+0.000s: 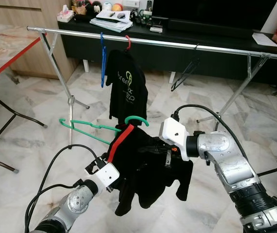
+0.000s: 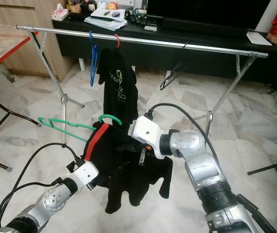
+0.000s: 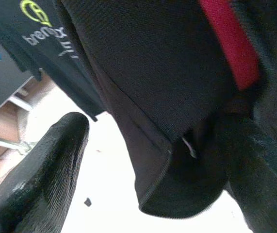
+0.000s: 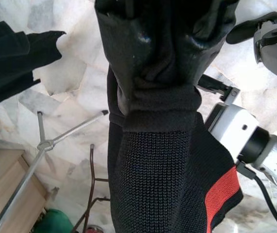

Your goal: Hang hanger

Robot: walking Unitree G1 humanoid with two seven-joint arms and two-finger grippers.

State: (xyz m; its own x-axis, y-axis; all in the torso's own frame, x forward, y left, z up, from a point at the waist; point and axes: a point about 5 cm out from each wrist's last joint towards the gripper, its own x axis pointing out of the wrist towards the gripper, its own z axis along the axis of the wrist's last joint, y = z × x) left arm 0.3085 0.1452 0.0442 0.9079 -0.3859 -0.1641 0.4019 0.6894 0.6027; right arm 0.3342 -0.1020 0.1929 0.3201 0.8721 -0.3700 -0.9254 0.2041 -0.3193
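Note:
A green hanger (image 1: pixel 87 127) carries a black knit garment (image 1: pixel 143 182) with a red stripe, held low in front of me, well below the silver rail (image 1: pixel 177 44). My right gripper (image 4: pixel 160 92) is shut on a fold of that garment, its fingers buried in the cloth beside the white wrist (image 1: pixel 177 136). My left gripper (image 3: pixel 153 165) reaches up under the garment's left side. Its fingers (image 3: pixel 46 170) stand wide apart, with a fabric edge hanging between them.
On the rail hang a blue hanger (image 1: pixel 102 58), a red hanger with a black printed T-shirt (image 1: pixel 126 87) and a black hanger (image 1: pixel 187 73). A red-edged folding table (image 1: pixel 7 53) stands at the left. A dark TV cabinet (image 1: pixel 201 51) runs behind the rack.

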